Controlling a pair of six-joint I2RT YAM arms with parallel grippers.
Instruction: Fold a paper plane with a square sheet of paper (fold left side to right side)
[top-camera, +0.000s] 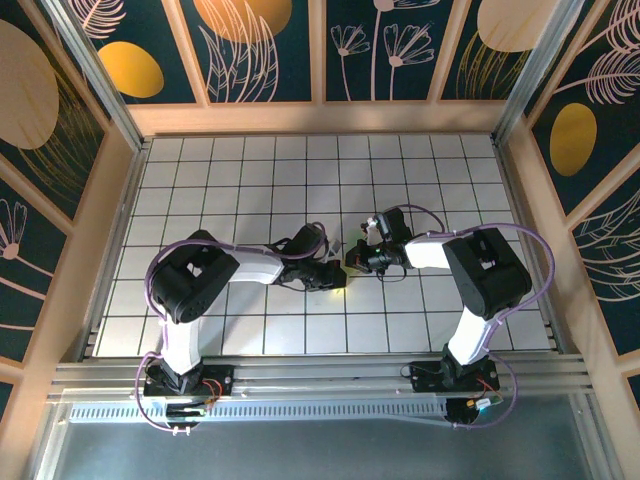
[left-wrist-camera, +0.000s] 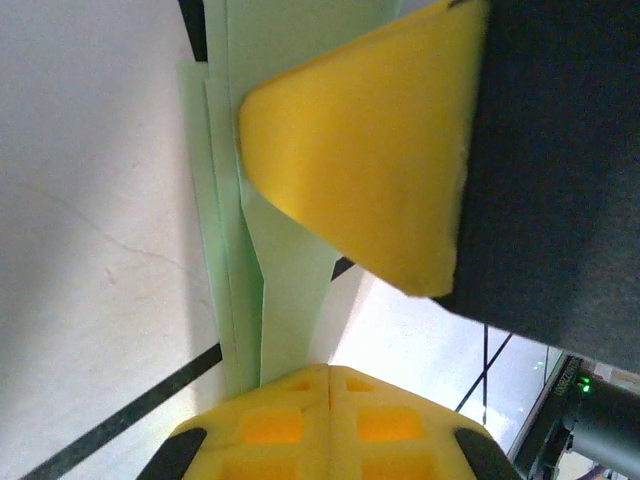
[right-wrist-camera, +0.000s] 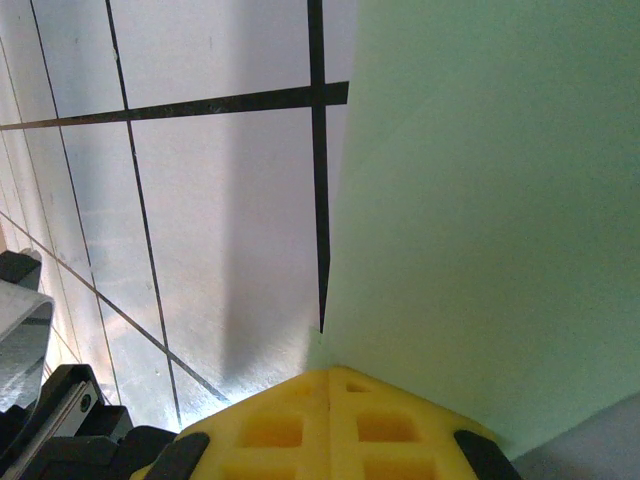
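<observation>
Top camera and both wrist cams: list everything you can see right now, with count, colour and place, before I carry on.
Paper: one, pale green, folded in layers, pinched between the two claws at mid-table.
Table: one, white tiles with dark grid lines, floor of the enclosure.
Wall panels: several, dark blue with orange and cream plant prints, on the far, left and right sides.
Rail: one, silver, along the near edge under the arm bases.
Left arm: one, white and black with purple cable, reaching to centre.
Right arm: one, same colours, reaching to centre.
Left claw: one, yellow fingers, shut on the paper.
Right claw: one, yellow fingers, shut on the paper.
</observation>
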